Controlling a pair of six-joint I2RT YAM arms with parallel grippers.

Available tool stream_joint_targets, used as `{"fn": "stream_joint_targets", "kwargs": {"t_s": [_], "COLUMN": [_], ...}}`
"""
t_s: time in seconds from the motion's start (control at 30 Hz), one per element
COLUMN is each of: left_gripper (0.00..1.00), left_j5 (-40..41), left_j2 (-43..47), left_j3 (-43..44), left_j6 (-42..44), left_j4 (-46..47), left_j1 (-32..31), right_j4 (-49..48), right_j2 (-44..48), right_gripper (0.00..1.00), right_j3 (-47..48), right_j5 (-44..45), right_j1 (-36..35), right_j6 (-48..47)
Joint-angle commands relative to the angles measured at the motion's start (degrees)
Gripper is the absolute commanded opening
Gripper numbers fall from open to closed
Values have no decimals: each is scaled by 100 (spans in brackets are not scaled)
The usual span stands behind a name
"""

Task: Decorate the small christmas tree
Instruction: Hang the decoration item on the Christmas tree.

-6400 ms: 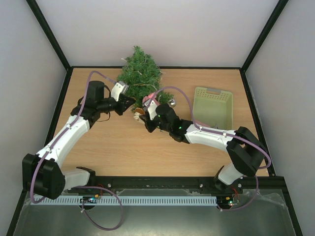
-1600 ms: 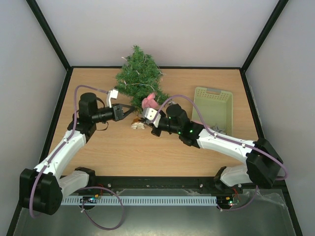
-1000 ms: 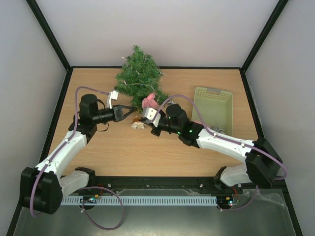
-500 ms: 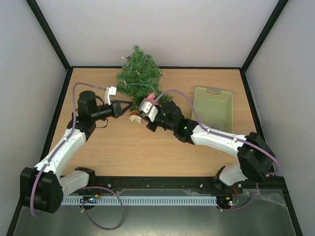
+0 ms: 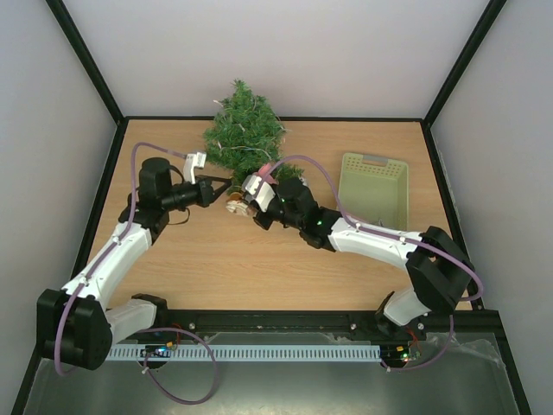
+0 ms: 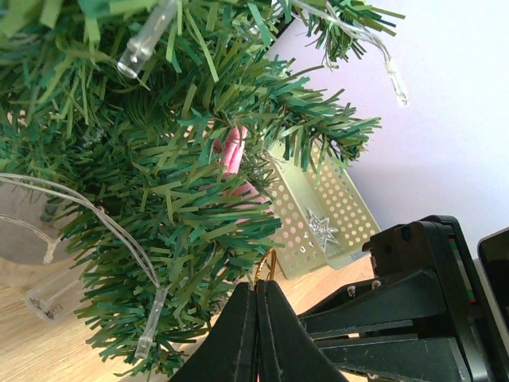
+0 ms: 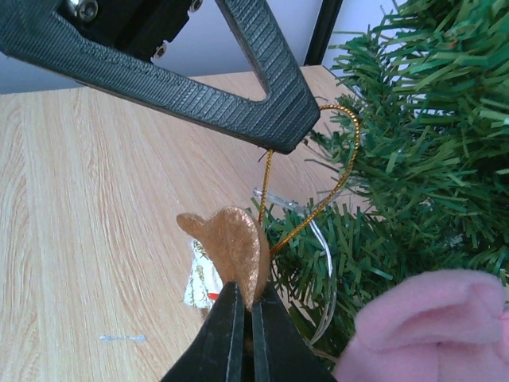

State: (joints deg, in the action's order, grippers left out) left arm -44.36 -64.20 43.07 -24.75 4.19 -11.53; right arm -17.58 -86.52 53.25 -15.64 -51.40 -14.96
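The small christmas tree (image 5: 244,130) stands at the back of the table, with a clear light string on it; it fills the left wrist view (image 6: 143,175) and the right side of the right wrist view (image 7: 429,159). A gold glitter ornament (image 7: 231,243) hangs by a gold loop (image 7: 338,175) at the tree's lower front (image 5: 235,205). My right gripper (image 7: 245,306) is shut on the ornament. My left gripper (image 6: 256,288) is shut on the gold loop (image 6: 270,267) beside the branches; its finger (image 7: 262,95) shows in the right wrist view.
A pink ornament (image 5: 263,174) hangs on the tree's right side, also in the right wrist view (image 7: 429,326). A pale green perforated basket (image 5: 374,186) with a silver star (image 6: 322,231) stands at the right.
Both grippers have shifted slightly toward the tree with the gold ornament held between them. The right arm's wrist has moved a little left.
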Motion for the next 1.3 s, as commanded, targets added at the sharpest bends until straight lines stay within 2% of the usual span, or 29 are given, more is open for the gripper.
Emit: {"fn": "stream_joint_targets", "kwargs": {"t_s": [0.0,0.4,0.73,1.1,1.27], "left_gripper": [2,2,3,2,2], "left_j5": [105,137,-178,-440,-323], "left_j2": [-62,-377,-508,-359,-456], "left_j3": [267,382,395,327,375], "left_j6": [225,272,209,153,244], "left_j4": [-23,160,486,637,516], "left_j1": [81,143,154,155,159], "right_j4": [-206,-182,-289,-691,-644], "right_j2": [-50,-199,-174,175,110], "right_gripper": [2,2,2,2,2], "right_j3": [200,298,224,-128,-113], "right_j5": [152,513,751,504,712], "right_j1": [-16,-5,3,2,7], "right_j6": [132,199,315,396,406]}}
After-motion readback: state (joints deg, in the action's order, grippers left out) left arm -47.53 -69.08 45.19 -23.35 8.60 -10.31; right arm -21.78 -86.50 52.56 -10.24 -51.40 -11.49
